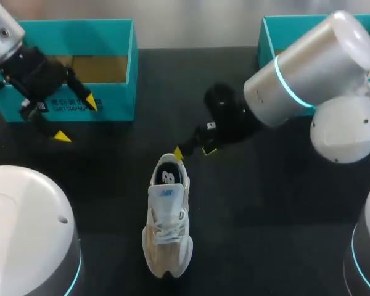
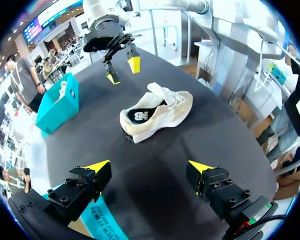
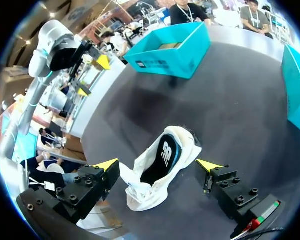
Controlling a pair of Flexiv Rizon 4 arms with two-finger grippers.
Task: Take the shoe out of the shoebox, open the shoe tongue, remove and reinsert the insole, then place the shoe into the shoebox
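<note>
Sneaker (image 1: 166, 225) lies on the bench (image 1: 265, 203) outside the teal shoebox (image 1: 111, 102), insole (image 1: 168, 177) seated; left gripper (image 1: 76, 119) and right gripper (image 1: 192, 152) gape wide, empty; reboxing judged outstanding.

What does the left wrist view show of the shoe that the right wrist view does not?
Only the left wrist view: the shoe from the side, with its sole edge, far ahead of the open left gripper. Only the right wrist view: the shoe from above, looking into its opening, close by the open right gripper. Both: the dark insole inside the shoe, which stands on the black table.
</note>
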